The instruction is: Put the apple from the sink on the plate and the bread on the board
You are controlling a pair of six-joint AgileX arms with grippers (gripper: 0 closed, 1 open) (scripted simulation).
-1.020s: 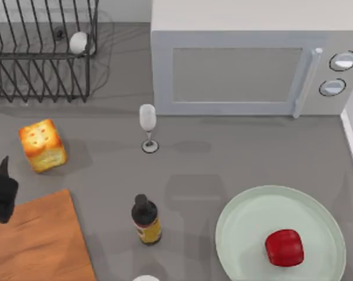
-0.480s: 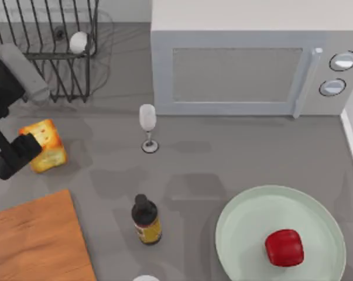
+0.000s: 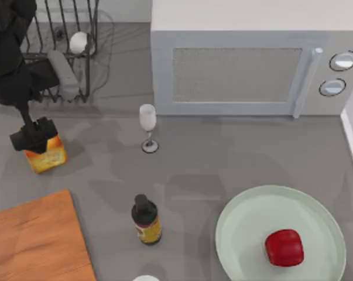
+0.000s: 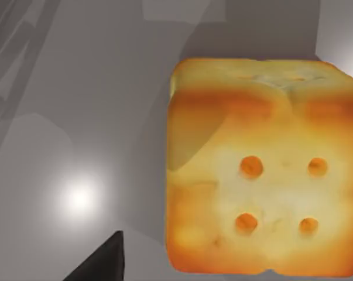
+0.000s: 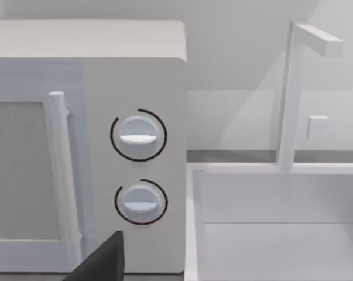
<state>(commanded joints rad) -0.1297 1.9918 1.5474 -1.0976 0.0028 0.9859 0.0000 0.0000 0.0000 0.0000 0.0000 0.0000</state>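
While the apple (image 3: 284, 247) sits on the plate (image 3: 240, 219), well to the right of the bread (image 3: 47, 157), the left claw (image 3: 33, 135) hangs directly over that loaf chunk, covering its top in the top view. Whether its fingers are spread wide or drawn narrow, I cannot tell; the left wrist view shows a single dark fingertip beside the bread (image 4: 261, 170), with bare grey tabletop (image 4: 76, 146) between them. Four small holes dot the toasted face of the bread, which stands on the tabletop (image 3: 223, 158), not on the board (image 3: 36, 243). That board lies just below the bread toward the near edge, apart from it. A dark bottle (image 3: 146, 219) stands to the right of the bread, and a wine glass (image 3: 147, 126) to its right, nearer the microwave (image 3: 246, 70). Behind the bread is a wire dish rack (image 3: 65, 58). From the right wrist view, the microwave's two dials (image 5: 139, 170) and a white sink (image 5: 276, 222) appear; the right claw's state I cannot tell.
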